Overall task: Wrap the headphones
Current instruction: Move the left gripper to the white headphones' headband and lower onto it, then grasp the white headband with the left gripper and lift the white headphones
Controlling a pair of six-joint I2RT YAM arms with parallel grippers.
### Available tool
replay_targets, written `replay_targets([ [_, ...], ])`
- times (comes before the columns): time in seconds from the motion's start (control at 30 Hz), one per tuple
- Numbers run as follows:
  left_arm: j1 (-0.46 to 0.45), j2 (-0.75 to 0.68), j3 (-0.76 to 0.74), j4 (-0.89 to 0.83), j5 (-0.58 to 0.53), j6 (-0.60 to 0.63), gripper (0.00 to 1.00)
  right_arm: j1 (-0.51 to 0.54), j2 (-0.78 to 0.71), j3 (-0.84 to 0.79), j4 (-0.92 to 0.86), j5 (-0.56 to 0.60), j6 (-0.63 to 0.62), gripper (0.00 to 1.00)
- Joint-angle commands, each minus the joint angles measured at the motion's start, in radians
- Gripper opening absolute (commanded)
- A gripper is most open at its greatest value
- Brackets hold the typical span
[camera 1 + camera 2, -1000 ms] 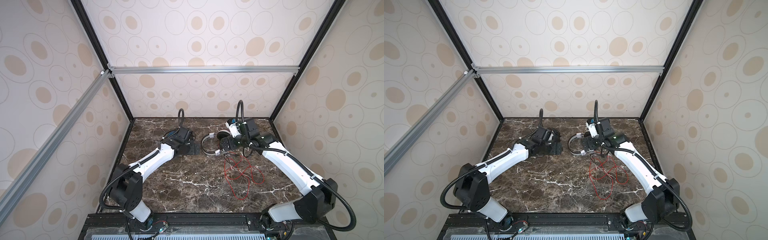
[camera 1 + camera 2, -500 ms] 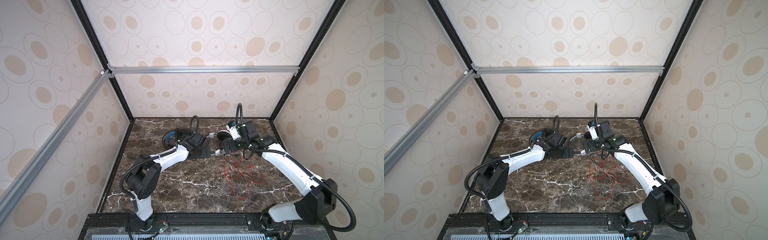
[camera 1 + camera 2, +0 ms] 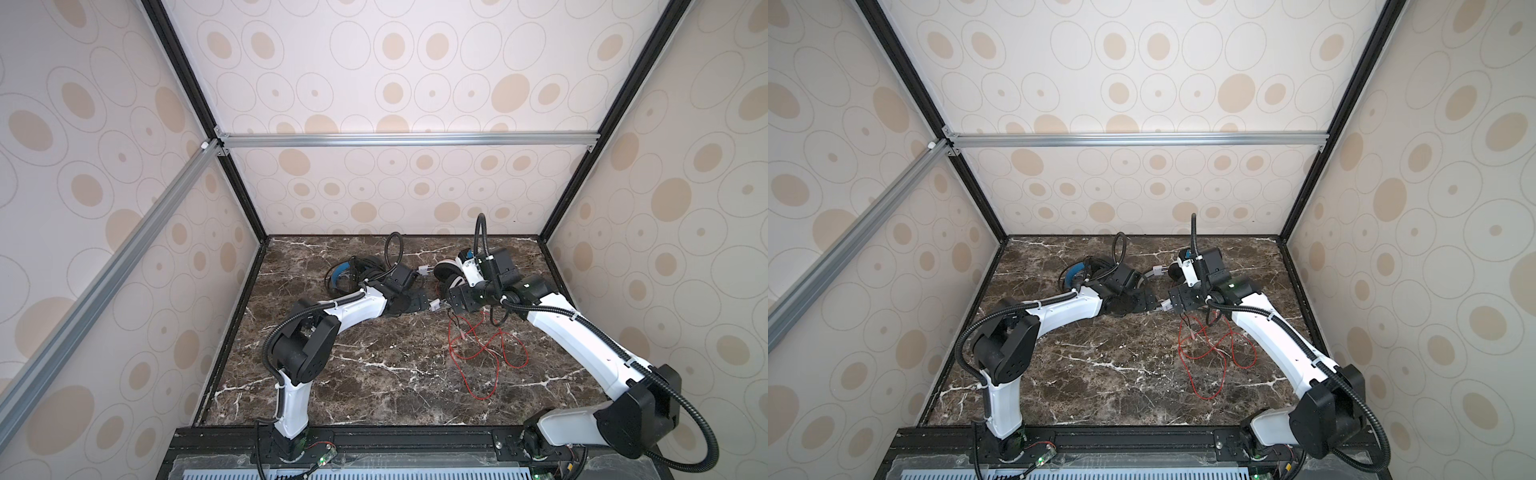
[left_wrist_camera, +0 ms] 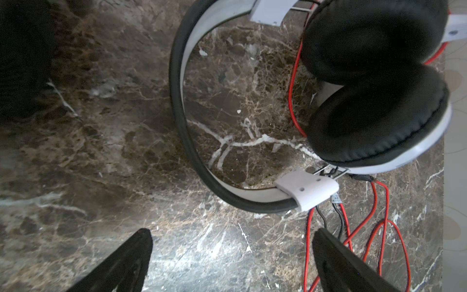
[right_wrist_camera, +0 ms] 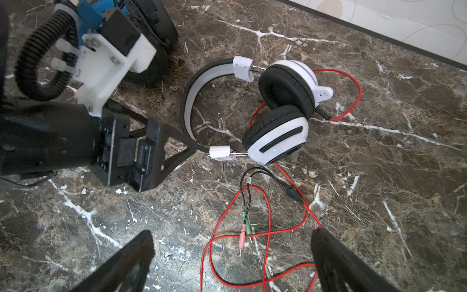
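1. Swinging away from the black headset (image 3: pixel 347 270) at the table's 11 o'clock, the left gripper (image 3: pixel 423 300) has crossed toward the middle within the past second. That headset is now uncovered. The right gripper (image 3: pixel 455 305) has hardly shifted.
2. The left gripper's fingers (image 4: pixel 121 265) stand spread wide, with nothing between them. In the right wrist view, one fingertip sits just beside the dark-edged band of the white headset (image 5: pixel 278 113), close to a white slider. Whether it touches cannot be told.
3. The right gripper's fingers (image 5: pixel 341 265) are equally wide apart and empty. They hang above the red cord (image 5: pixel 217 227), and contact with it cannot be told.
4. The white headset lies on the marble tabletop (image 3: pixel 374 374) at about 1 o'clock from the centre in both top views. Its two black pads are folded against each other, and its band arcs toward the left gripper.
5. The red cord sprawls in loose, crossing loops from the headset toward 4 o'clock, none of it wound around the headset. Pink and green plugs (image 5: pixel 243 227) lie among the loops.
6. The black headset, with its blue inner band showing, rests at 11 o'clock behind the left forearm, well apart from both grippers' fingers.
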Motion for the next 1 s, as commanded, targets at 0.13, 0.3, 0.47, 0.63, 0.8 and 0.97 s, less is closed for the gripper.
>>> replay_targets([
  [0.13,-0.007,0.08,0.098,0.033,-0.013,-0.039,0.96,-0.005,-0.053,-0.018,-0.019,0.014,0.013,1.0],
  [0.3,-0.009,0.133,0.146,0.032,-0.015,-0.049,0.9,-0.005,-0.06,-0.022,-0.026,0.017,0.014,1.0],
  [0.47,-0.012,0.165,0.166,0.04,0.004,-0.048,0.7,-0.004,-0.065,-0.029,-0.023,0.025,0.017,1.0],
  [0.63,-0.012,0.169,0.159,0.042,0.004,-0.048,0.56,-0.004,-0.063,-0.033,-0.019,0.027,0.019,1.0],
  [0.8,-0.014,0.175,0.161,0.036,0.004,-0.052,0.43,-0.006,-0.063,-0.033,-0.012,0.031,0.019,1.0],
  [0.97,-0.019,0.183,0.171,0.027,-0.004,-0.049,0.42,-0.005,-0.069,-0.042,-0.008,0.032,0.019,1.0],
])
